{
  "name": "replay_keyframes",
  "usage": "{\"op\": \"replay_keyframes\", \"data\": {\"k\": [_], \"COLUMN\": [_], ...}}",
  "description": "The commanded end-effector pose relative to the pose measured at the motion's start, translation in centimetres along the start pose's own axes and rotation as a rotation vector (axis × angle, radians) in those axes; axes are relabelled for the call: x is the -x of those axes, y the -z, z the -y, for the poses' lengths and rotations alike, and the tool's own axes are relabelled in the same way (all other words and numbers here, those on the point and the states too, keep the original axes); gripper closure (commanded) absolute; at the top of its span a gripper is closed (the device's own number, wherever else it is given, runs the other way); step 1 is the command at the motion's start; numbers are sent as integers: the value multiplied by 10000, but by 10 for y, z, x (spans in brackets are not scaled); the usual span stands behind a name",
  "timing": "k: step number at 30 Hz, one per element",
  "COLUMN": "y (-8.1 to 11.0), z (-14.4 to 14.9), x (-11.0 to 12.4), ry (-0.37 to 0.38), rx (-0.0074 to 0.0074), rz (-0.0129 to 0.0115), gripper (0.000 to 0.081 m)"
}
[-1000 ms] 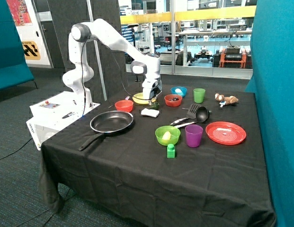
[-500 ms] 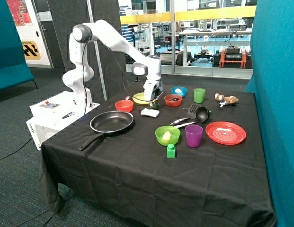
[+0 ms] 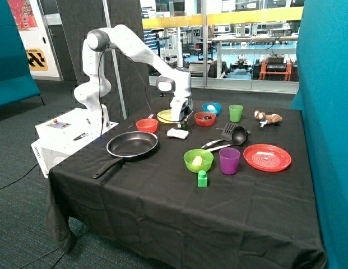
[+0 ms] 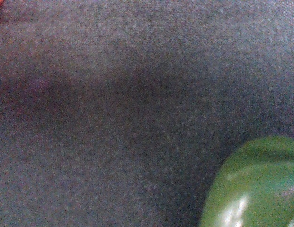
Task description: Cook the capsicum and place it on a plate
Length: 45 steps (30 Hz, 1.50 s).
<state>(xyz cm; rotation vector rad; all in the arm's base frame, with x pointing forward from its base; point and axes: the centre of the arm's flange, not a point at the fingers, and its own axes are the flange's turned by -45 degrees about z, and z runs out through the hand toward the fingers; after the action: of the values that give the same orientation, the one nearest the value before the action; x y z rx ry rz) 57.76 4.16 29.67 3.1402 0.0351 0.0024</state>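
Step in hand: reaching for the capsicum, pan and plate untouched.

Fingers [image 3: 182, 119]: you cannot tell if open or closed; low over the counter [image 3: 162, 190] by the yellow plate [image 3: 164, 116]. Capsicum [image 4: 253, 184]: green, on the cloth close under the wrist, not gripped. Pan [image 3: 132, 144] empty; red plate [image 3: 267, 157] bare. Next, by my reading: centre on the capsicum, then grip.

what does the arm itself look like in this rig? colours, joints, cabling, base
White, glossy Franka arm with rounded link shells and grey caps on the joints, one at the shoulder and one at the wrist. The pincer end is white like the links. A thin dark cable hangs beside the upright column. The arm sits on a white box base bearing a red button.
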Motion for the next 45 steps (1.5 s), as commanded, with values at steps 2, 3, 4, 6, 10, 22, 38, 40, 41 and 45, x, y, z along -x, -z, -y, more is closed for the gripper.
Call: {"op": "replay_keyframes", "data": {"k": [2,3,4,6,10,22,38,40,41,45], "y": [-6,-7,-7,-8,-9,-13,-15,-14,-14,-14], "z": [0,1,2,3,3,0,-4,-4,-4,-4], "x": [-5,-6,-7,-9,-10,-9,-9,-8,-8,-8], "ry": [81,88,87,91,90,-161,-170,-154,-150,-164], "rx": [-12,-12,-12,-12,-12,-12,-12,-12,-12,-12], "rz": [15,15,15,15,15,15,15,15,15,15], "gripper": [165,169,170,174,178,801,808,808,808,808]}}
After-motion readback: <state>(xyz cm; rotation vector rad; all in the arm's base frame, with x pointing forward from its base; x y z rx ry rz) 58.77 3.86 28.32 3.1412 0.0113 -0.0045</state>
